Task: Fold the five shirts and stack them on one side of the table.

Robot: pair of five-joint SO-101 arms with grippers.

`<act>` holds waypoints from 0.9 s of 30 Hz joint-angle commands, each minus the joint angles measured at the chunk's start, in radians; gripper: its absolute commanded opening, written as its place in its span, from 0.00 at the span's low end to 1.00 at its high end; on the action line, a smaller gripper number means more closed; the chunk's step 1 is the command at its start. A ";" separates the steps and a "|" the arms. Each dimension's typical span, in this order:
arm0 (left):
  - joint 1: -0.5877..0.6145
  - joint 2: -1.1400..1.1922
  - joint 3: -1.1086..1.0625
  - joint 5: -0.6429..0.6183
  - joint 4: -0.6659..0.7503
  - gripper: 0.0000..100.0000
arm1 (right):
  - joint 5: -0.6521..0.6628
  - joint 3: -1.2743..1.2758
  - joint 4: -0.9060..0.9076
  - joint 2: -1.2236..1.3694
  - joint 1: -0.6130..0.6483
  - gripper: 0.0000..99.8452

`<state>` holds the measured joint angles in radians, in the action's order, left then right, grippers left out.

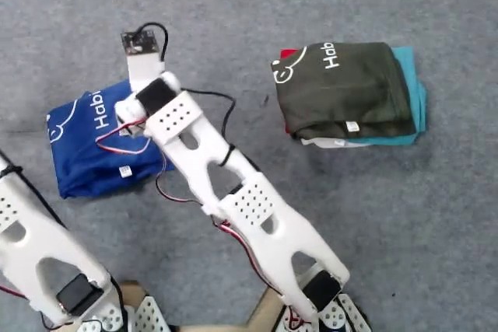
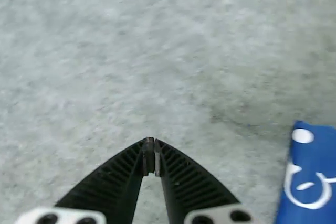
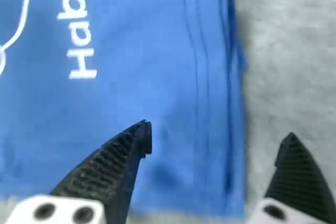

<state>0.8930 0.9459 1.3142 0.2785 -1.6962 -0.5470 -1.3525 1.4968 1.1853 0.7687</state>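
Observation:
A folded blue shirt [image 1: 82,149] with white print lies on the left of the grey table. My right gripper [image 3: 216,134] hangs open just above that blue shirt [image 3: 131,61], one finger over the cloth and the other past its folded edge, over the table. In the high view the right arm [image 1: 233,192] stretches from the front to the shirt's near-right edge. On the right sits a stack of folded shirts with a dark green one [image 1: 342,87] on top and teal [image 1: 414,91], white and red edges below. My left gripper [image 2: 150,150] is shut and empty over bare table, the blue shirt's corner [image 2: 310,182] beside it.
The left arm [image 1: 35,242] stands at the front left edge of the table. Wires [image 1: 226,122] trail along the right arm. Bare grey cloth [image 1: 389,215] lies between the blue shirt and the stack and across the front right.

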 commanded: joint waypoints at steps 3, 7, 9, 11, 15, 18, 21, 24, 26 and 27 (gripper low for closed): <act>0.033 -0.012 0.045 0.005 0.014 0.03 | -0.052 0.019 -0.153 0.093 -0.011 0.39; 0.027 0.025 0.054 0.005 0.012 0.03 | -0.052 -0.007 -0.106 0.116 -0.015 0.35; 0.027 0.046 0.056 0.005 0.017 0.03 | -0.052 -0.024 -0.060 0.116 -0.017 0.24; 0.027 0.057 0.056 0.005 0.011 0.03 | -0.043 -0.044 -0.023 0.117 -0.021 0.11; 0.033 0.064 0.056 0.005 0.018 0.03 | 0.014 -0.097 -0.006 0.120 -0.044 0.03; 0.035 0.064 0.056 0.005 0.025 0.03 | 0.020 -0.131 -0.006 0.119 -0.061 0.01; 0.038 0.060 0.056 0.005 0.025 0.03 | 0.021 -0.162 -0.005 0.114 -0.068 0.01; 0.047 0.057 0.058 0.005 0.028 0.03 | 0.021 -0.232 0.026 0.114 -0.074 0.01; 0.056 0.057 0.058 0.005 0.031 0.03 | 0.021 -0.302 0.064 0.114 -0.083 0.01; 0.059 0.057 0.058 0.005 0.031 0.03 | 0.017 -0.323 0.075 0.113 -0.087 0.01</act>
<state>0.9390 1.0273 1.3234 0.2785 -1.6763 -0.5363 -1.5704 1.5413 1.3111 0.7058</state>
